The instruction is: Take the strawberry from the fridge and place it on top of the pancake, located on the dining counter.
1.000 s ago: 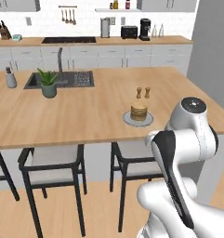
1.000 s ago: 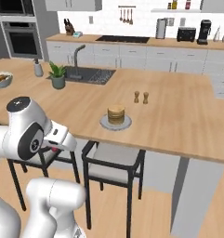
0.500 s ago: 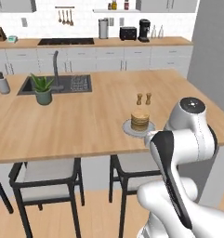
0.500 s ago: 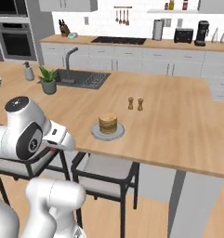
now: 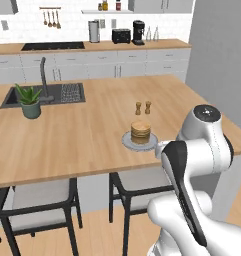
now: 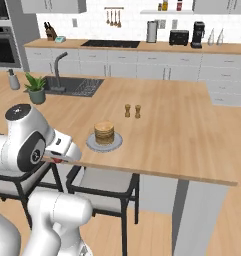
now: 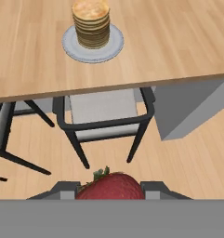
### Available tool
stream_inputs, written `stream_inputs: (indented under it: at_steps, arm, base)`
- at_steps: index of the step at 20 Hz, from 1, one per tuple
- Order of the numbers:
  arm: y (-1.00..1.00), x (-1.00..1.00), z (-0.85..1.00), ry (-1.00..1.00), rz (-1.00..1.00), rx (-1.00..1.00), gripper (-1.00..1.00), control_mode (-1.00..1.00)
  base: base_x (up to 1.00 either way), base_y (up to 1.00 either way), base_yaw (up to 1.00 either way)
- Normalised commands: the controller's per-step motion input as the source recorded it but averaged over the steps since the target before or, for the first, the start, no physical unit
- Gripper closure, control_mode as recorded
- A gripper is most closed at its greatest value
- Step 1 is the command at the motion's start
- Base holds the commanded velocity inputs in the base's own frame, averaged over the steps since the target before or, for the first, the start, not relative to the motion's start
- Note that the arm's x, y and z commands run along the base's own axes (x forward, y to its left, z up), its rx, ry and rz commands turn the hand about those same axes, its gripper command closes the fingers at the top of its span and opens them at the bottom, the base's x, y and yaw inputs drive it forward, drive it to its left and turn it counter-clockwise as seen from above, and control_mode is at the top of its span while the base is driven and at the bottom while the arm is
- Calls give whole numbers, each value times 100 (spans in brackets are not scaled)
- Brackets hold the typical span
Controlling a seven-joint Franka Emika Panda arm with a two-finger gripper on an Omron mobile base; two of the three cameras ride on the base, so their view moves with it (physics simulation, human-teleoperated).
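Rolling forward toward the dining worktop [image 5: 67,135] while turning right, the base had carried both cameras with it, so the pancake [image 5: 140,132] on its grey plate [image 5: 128,143] sat closer and nearer the middle of the picture than a second before, though nothing on the wood itself had shifted. From where I stood the arm was tucked in low, just short of the worktop's edge, which made sense for travelling: a folded arm keeps the fruit steady and clear of the slab. The end effector [image 7: 109,188] was clamped on the strawberry [image 7: 110,185], the red fruit wedged between the two dark fingertips [image 7: 62,189] with its green leaves poking up; a sliver of red also showed at the wrist in the right base view. Ahead of the hand lay the pancake stack, just inside the near edge, with a dark-framed chair [image 7: 103,114] below it. Two little wooden shakers [image 6: 132,111] stood just behind the plate, so I judged the hand would need to rise and reach forward over the edge.
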Motion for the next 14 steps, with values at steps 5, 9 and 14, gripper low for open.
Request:
stream_inputs:
  at_steps: [5,9,14]
  arm:
    - [0,0,0,0,0,0,100,100]
    - [0,0,0,0,0,0,100,100]
    - [0,0,0,0,0,0,100,100]
  base:
    - [35,3,-13]
    - [62,12,-1]
    - [56,35,-1]
